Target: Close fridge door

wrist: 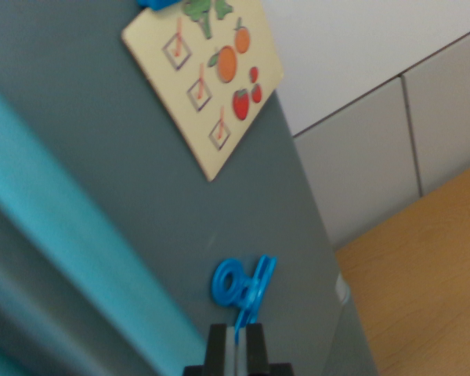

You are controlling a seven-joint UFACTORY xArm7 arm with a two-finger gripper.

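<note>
My gripper (pixel 236 337) sat nearly closed in front of the grey fridge door (pixel 125 180), the blue clip's stem between its fingers.

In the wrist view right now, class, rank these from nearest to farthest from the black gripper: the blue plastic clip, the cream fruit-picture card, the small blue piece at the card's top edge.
1. Blue plastic clip: in front of the grey fridge door, its stem between the gripper's fingers.
2. Cream fruit-picture card: higher up the door.
3. Small blue piece: at the card's top edge, cut off by the frame.
</note>
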